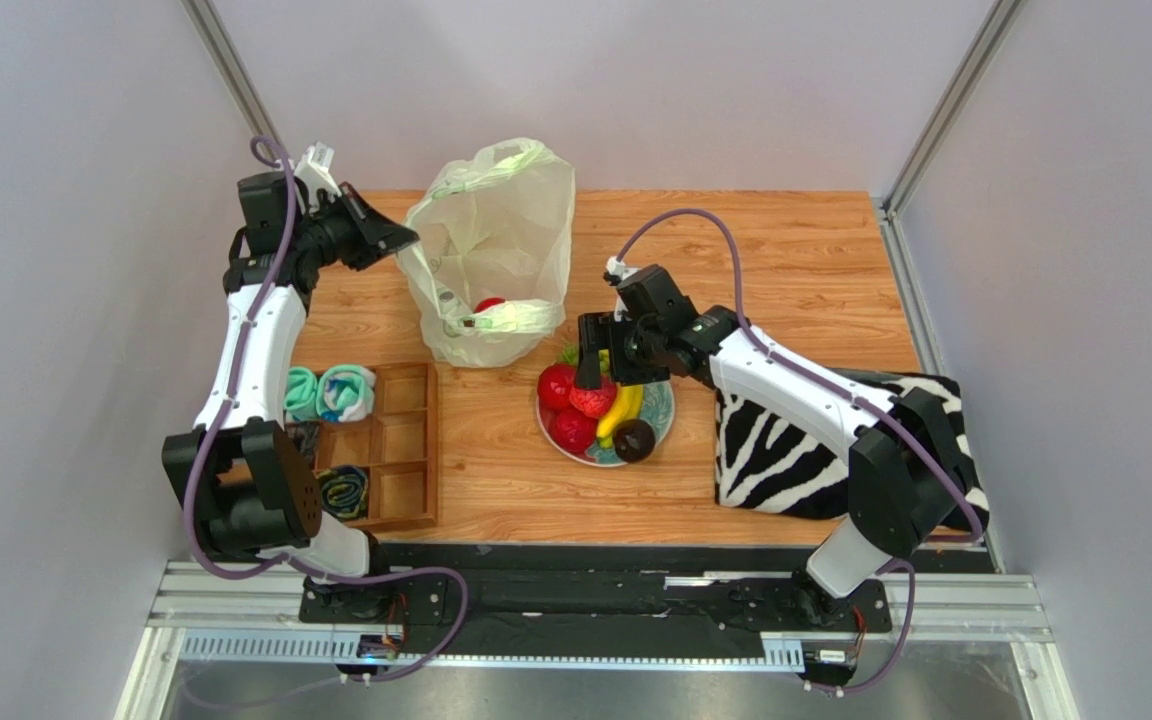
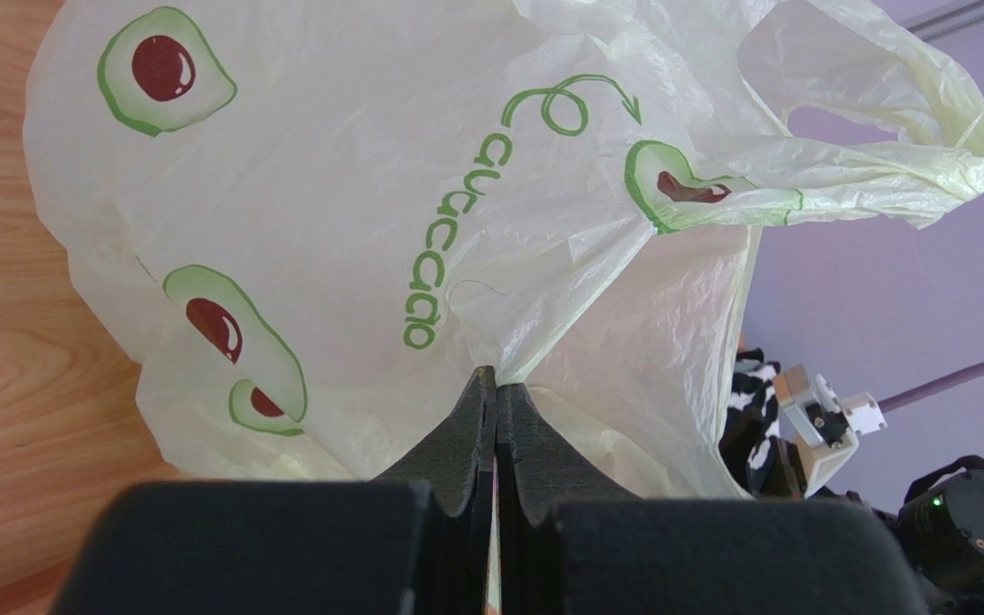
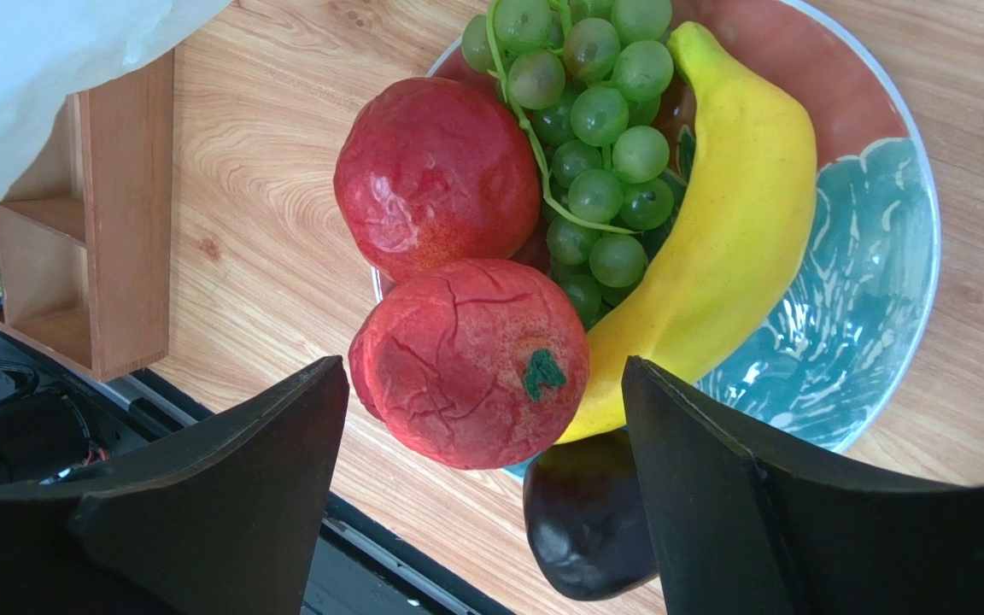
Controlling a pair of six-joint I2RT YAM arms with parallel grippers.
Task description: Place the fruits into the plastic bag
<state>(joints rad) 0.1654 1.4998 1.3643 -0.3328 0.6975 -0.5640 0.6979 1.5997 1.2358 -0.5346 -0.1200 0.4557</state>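
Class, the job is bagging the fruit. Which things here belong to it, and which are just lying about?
Belongs: plastic bag, banana, grapes, red fruits, dark fruit.
Lying about: plate, wooden tray, rolled cloths, striped cloth.

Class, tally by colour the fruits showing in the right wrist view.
Red fruits: 3
Green grape bunch: 1
Yellow banana: 1
Dark fruit: 1
Total: 6
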